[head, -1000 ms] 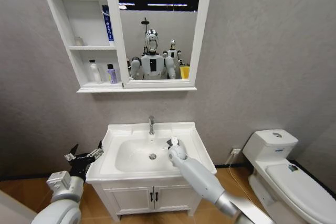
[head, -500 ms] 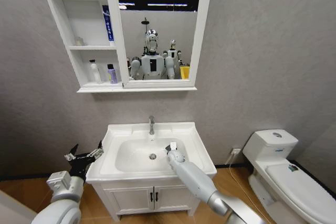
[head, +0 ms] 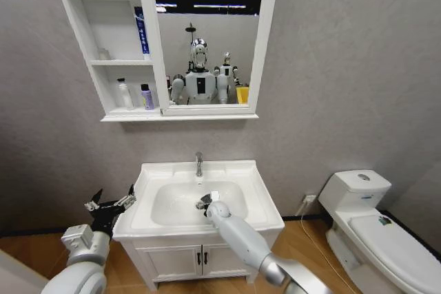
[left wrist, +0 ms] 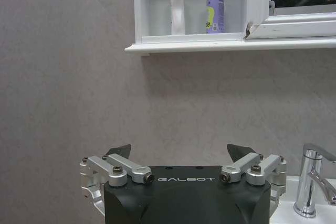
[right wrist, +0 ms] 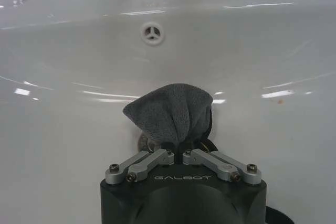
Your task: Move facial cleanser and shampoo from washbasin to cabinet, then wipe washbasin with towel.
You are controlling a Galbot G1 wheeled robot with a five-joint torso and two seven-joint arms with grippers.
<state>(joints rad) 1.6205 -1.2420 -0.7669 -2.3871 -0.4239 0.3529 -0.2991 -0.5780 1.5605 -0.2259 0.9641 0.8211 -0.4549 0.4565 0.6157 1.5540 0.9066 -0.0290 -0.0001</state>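
Observation:
The white washbasin [head: 165,173] stands under the wall cabinet [head: 88,46]. My right gripper [head: 206,202] is down in the bowl over the drain, shut on the dark grey towel [right wrist: 170,111], which is down on the basin floor at the drain. In the cabinet's lowest niche stand a white bottle [head: 124,94] [left wrist: 177,6] and a purple bottle [head: 147,96] [left wrist: 214,17]; I cannot tell which is the facial cleanser and which the shampoo. My left gripper [head: 110,204] [left wrist: 180,153] hangs open, holding nothing, left of the basin.
A chrome tap [head: 199,164] [left wrist: 311,190] rises at the basin's back edge. A blue tube [head: 140,32] stands in the middle niche beside the mirror [head: 207,39]. The two-door vanity [head: 200,258] is below the basin. A white toilet [head: 372,218] stands to the right.
My right gripper has swept with the towel from the bowl's right side leftward to the drain. The left arm has not moved.

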